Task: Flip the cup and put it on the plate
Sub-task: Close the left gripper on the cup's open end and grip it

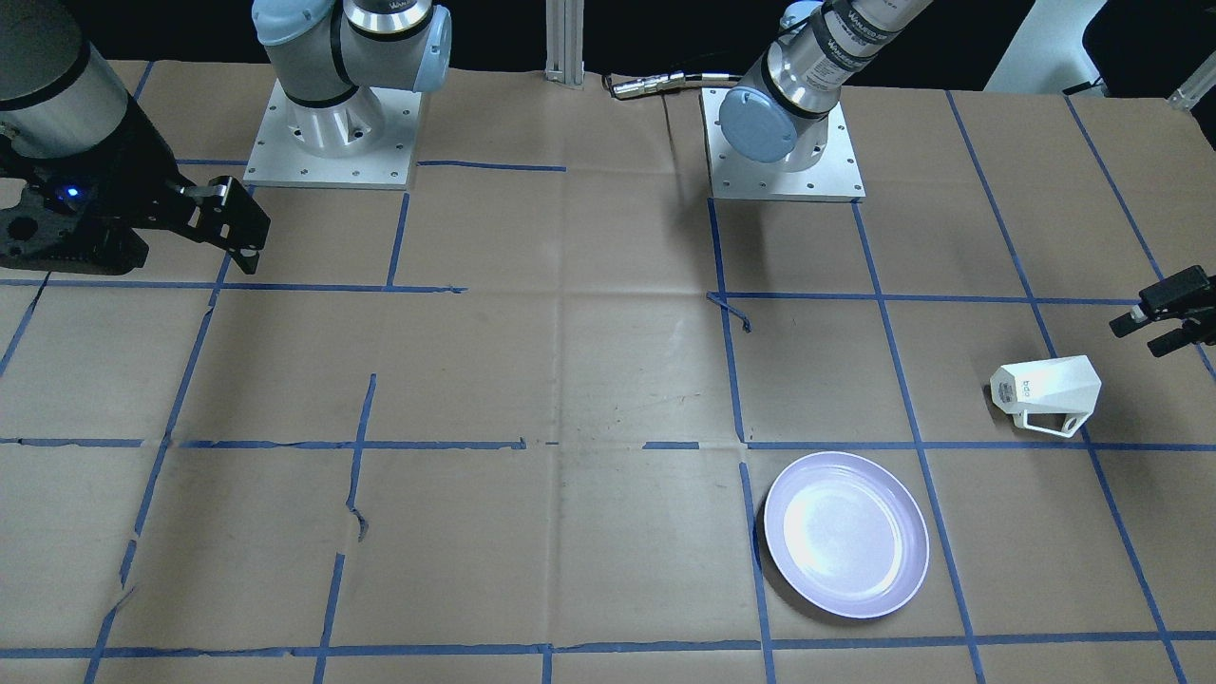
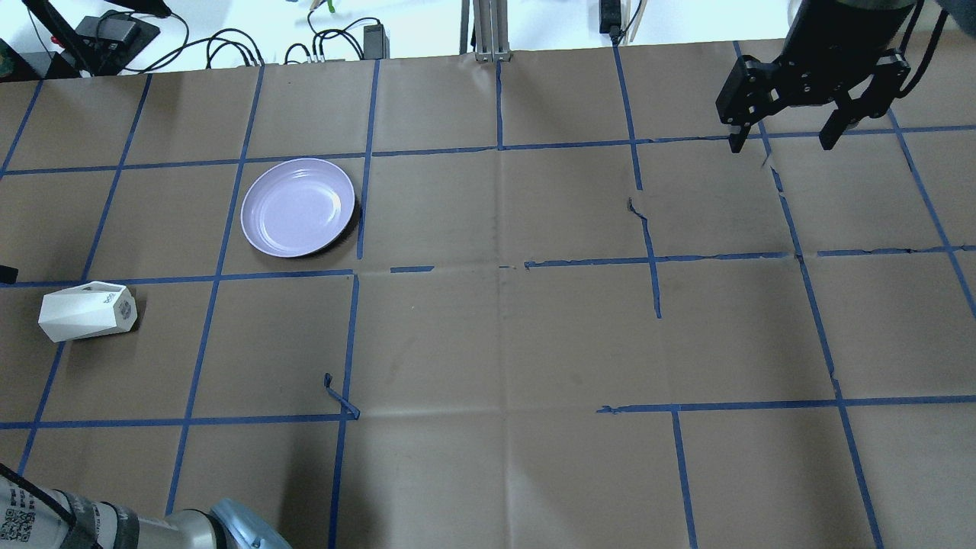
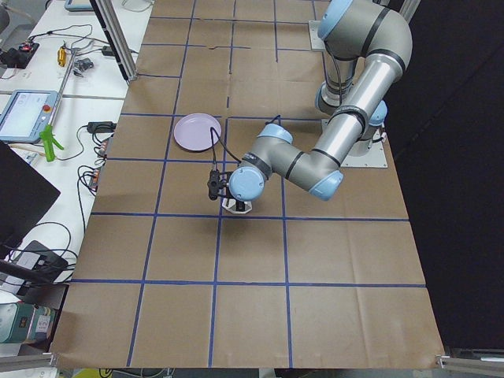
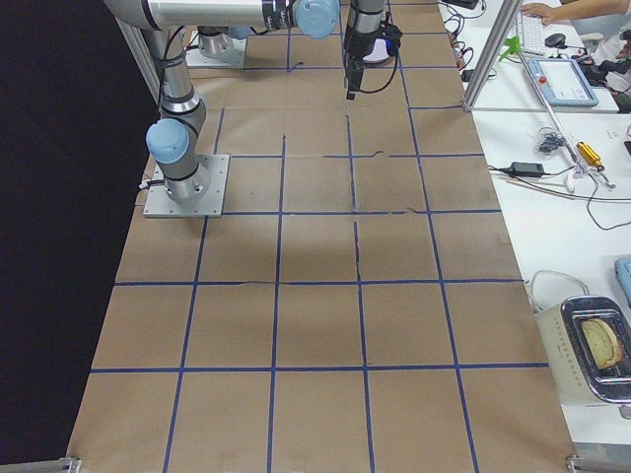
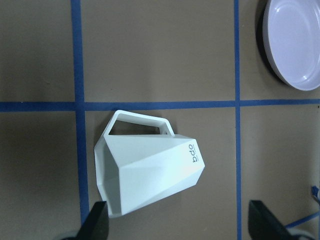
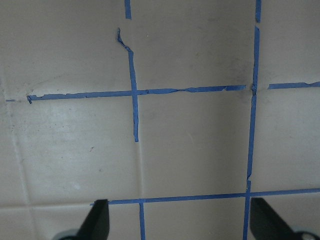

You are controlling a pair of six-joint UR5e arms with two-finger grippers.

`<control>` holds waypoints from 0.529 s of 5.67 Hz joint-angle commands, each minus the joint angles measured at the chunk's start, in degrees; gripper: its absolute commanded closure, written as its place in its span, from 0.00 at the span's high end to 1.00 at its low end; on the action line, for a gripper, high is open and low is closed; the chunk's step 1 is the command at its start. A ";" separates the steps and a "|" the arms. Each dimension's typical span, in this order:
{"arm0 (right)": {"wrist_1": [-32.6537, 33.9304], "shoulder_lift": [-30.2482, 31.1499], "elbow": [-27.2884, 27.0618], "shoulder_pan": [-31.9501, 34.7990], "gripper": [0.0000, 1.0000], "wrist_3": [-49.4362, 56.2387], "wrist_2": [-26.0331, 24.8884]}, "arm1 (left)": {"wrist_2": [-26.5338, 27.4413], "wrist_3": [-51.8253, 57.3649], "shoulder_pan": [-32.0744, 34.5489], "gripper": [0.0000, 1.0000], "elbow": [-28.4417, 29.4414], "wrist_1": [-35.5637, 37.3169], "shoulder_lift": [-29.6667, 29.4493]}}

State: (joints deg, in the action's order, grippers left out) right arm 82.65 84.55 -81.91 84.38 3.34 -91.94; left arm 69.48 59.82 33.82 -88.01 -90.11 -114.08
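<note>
The white faceted cup (image 1: 1045, 391) lies on its side on the brown paper, apart from the plate; it also shows in the overhead view (image 2: 88, 311). In the left wrist view the cup (image 5: 150, 172) has its rim to the left, its printed base to the right and its handle up. The lavender plate (image 1: 845, 534) (image 2: 299, 207) (image 5: 295, 42) is empty. My left gripper (image 1: 1140, 337) (image 5: 180, 227) is open and is moving down well above the cup, not touching it. My right gripper (image 2: 781, 145) (image 6: 180, 225) is open, empty, and far away over bare paper.
Brown paper with a blue tape grid (image 2: 499, 267) covers the table. Both arm bases (image 1: 332, 133) (image 1: 784, 152) stand at the robot's side. Cables and a power supply (image 2: 114, 30) lie beyond the far edge. A loose tape end (image 2: 339, 396) sticks up.
</note>
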 commanded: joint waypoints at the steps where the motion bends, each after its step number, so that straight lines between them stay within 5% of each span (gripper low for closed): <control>1: -0.03 0.00 0.00 0.00 1.00 0.00 0.00 | -3.56 2.99 -1.21 0.96 -0.32 0.02 -4.55; 3: -0.03 0.00 0.00 0.00 1.00 0.00 0.00 | -4.96 9.60 -1.13 0.91 -0.41 -0.15 -8.87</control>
State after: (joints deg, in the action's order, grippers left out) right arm 82.62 84.55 -81.91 84.38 3.34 -91.93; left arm 65.32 67.59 32.68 -88.34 -90.15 -121.42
